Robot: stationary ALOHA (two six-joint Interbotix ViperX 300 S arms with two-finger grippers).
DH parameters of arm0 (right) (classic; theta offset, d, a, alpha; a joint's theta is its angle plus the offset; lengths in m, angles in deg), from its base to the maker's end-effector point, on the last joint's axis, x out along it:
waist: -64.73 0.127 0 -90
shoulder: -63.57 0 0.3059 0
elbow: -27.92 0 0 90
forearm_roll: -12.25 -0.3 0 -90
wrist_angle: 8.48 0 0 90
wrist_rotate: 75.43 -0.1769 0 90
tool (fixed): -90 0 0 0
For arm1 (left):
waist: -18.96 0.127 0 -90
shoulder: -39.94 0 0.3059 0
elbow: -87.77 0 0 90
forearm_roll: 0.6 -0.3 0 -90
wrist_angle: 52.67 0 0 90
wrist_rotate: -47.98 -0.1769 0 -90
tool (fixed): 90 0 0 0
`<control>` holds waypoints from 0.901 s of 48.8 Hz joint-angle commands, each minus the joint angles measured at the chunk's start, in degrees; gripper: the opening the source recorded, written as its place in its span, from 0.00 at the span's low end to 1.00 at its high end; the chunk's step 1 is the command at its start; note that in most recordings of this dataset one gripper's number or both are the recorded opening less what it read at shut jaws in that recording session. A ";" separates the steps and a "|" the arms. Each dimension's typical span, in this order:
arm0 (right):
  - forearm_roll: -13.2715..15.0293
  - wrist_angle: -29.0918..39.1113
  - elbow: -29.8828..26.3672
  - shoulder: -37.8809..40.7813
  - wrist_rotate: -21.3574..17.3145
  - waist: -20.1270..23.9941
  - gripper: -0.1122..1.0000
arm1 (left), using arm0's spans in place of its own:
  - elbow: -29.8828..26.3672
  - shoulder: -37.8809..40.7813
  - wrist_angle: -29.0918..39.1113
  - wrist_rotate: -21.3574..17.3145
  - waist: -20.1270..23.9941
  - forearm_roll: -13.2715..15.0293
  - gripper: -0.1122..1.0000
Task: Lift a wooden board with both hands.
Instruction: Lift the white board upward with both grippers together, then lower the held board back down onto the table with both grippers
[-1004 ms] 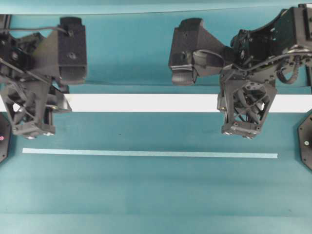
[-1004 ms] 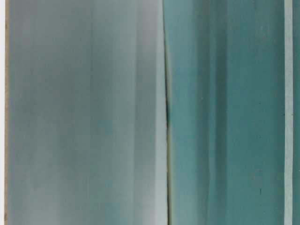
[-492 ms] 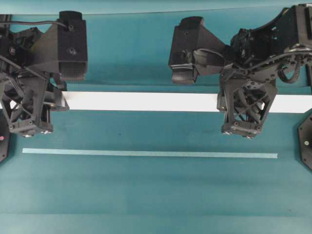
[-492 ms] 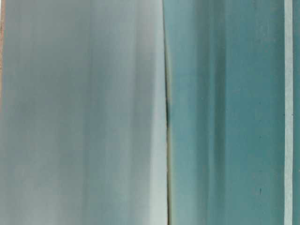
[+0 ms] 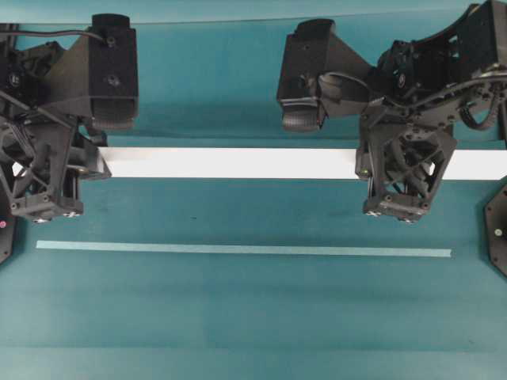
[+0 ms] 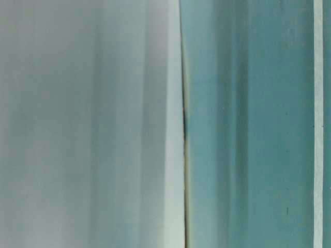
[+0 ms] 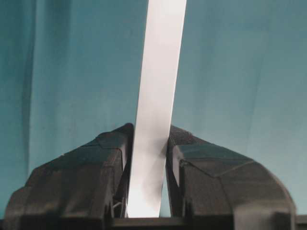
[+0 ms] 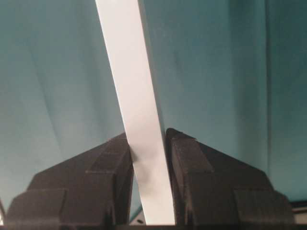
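Note:
The wooden board (image 5: 238, 163) is a long white plank running left to right across the overhead view, above the teal cloth. My left gripper (image 5: 49, 168) is shut on its left end, and my right gripper (image 5: 404, 166) is shut on it near the right end. In the left wrist view the board (image 7: 160, 72) runs up from between the black fingers of the left gripper (image 7: 149, 139), which press on both its faces. The right wrist view shows the board (image 8: 129, 72) clamped the same way in the right gripper (image 8: 147, 139). A blurred pale surface (image 6: 88, 124) fills the left half of the table-level view.
A thin pale teal strip (image 5: 238, 249) lies on the cloth in front of the board, also seen as a strip (image 6: 318, 124) at the right of the table-level view. Black round bases sit at the right edge (image 5: 497, 229) and left edge (image 5: 4, 226).
Both grippers and the board have shifted toward the top of the overhead view. The left gripper has drifted a little left. The pale surface in the table-level view now reaches its left edge.

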 commanded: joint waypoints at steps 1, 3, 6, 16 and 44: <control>0.09 -0.70 -1.67 -0.18 -1.41 -0.18 0.30 | -2.11 -0.26 -0.44 0.35 -0.26 -0.26 0.26; 0.09 -0.70 -1.67 -0.18 -1.41 -0.18 0.30 | -2.11 -0.26 -0.44 0.35 -0.18 -0.26 0.26; 0.09 -0.70 -1.41 -0.18 -1.41 -0.18 0.30 | -2.11 -0.26 -0.44 0.35 -0.26 -0.26 0.26; 0.44 -0.88 -0.09 0.09 -1.23 -0.18 0.30 | -1.49 -0.26 -0.88 0.44 -0.18 -0.26 0.26; 0.79 -11.87 14.77 0.88 -0.97 0.44 0.30 | 13.62 0.70 -11.25 2.99 -0.26 -0.26 0.26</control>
